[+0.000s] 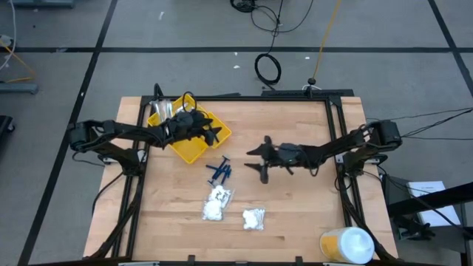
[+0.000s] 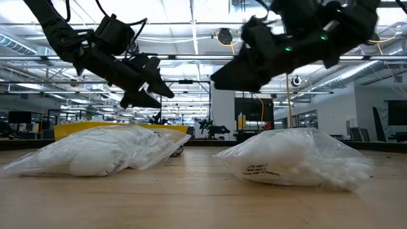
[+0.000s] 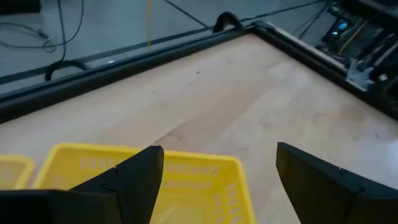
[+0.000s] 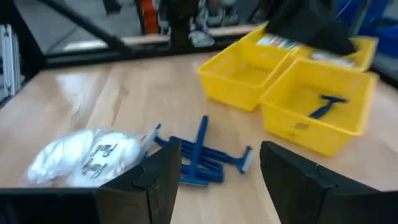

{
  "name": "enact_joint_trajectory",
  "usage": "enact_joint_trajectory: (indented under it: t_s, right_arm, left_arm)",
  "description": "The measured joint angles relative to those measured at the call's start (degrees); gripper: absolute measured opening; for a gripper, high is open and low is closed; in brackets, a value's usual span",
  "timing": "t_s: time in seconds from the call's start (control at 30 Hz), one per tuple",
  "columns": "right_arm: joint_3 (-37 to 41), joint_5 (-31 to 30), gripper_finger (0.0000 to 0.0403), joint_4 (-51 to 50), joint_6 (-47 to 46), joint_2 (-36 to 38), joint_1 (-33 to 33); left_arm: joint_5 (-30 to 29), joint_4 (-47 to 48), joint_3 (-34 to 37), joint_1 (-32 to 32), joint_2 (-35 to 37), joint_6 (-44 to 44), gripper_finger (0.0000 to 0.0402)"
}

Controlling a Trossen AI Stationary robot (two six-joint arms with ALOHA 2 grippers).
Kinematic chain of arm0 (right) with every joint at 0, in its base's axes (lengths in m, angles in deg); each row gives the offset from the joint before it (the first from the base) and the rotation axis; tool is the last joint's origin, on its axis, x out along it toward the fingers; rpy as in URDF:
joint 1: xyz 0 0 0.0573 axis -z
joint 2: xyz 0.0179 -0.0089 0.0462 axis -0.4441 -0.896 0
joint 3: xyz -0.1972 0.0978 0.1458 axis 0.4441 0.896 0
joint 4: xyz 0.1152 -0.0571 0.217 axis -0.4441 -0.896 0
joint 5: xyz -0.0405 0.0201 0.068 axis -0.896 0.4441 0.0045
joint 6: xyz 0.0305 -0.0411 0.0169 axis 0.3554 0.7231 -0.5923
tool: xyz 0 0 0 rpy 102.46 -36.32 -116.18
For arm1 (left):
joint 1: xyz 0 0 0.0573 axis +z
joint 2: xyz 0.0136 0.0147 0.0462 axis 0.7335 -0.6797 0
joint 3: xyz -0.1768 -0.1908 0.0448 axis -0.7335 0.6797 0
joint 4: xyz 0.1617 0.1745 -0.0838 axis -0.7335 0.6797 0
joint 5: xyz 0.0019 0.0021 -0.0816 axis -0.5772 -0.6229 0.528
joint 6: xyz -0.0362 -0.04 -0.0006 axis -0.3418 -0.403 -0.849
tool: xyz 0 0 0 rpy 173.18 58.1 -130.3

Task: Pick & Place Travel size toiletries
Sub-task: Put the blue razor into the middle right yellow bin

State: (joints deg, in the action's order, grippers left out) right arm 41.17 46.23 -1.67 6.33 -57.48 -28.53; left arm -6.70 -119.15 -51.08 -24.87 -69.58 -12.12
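From above, the left gripper hangs over the yellow tray while the right gripper hovers mid-table, with blue razors and two cotton bags lying loose on the wood. At table level both bags rest flat. Each wrist view shows fingers spread wide and empty; one razor already sits in the tray, so I judge most items remain.

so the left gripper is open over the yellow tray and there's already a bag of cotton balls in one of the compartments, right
Not quite. The left gripper is open over the yellow tray, but the right wrist view shows a blue razor in the compartment, not a cotton bag. In the high view the cotton bags lie on the table.
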Motion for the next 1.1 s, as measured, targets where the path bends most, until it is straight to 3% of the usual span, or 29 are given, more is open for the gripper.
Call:
enact_joint_trajectory:
  t_s: [0.13, 0.47, 0.9, 1.1]
  right_arm:
    - [-6.4, 0.0, 0.0208, -5.7, -0.1, -5.9, -1.1]
    - [-19.3, 1.4, 0.0208, -6.3, 0.1, -23.5, -1.3]
    - [-28.4, 3.2, 0.0206, -13.5, -0.1, -32.0, -1.3]
    - [-28.4, 3.3, 0.0162, -14.6, 0.0, -32.1, -1.3]
  left_arm:
    - [0.0, -2.2, 0.0, -1.1, 0.0, 0.2, 0.0303]
    - [1.3, -5.9, 0.0, -2.2, 0.0, 0.4, 0.0286]
    - [1.4, -5.9, 0.0, -2.2, 0.0, 0.4, 0.0281]
    - [1.4, -5.8, 0.0, -2.2, 0.0, 0.3, 0.028]
